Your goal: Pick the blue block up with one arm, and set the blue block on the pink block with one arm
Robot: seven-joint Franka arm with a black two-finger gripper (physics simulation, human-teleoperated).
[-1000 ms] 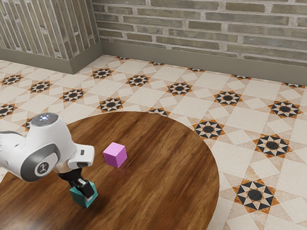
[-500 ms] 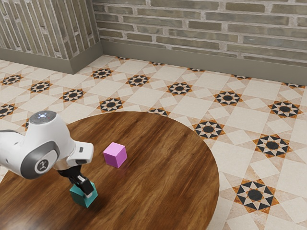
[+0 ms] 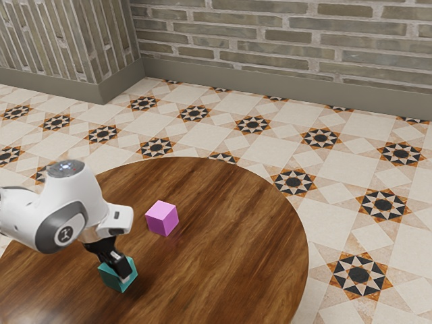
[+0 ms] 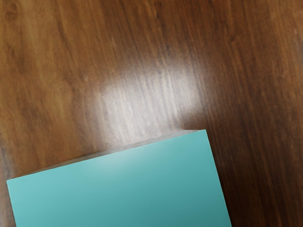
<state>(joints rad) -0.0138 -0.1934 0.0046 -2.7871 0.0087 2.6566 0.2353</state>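
— Where is the blue block (image 3: 121,279)?
— On the wooden table (image 3: 236,236), near the pink block (image 3: 162,218), toward the exterior view's lower left of it, not touching it.
— And the gripper (image 3: 116,265)?
— Down on the blue block's top, likewise lower left of the pink block. Gripping or open, I cannot tell.

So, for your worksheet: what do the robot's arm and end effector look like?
The arm is glossy white with rounded segments, a grey round joint cap bearing a small white mark, and a pale light on top. The end effector is black.
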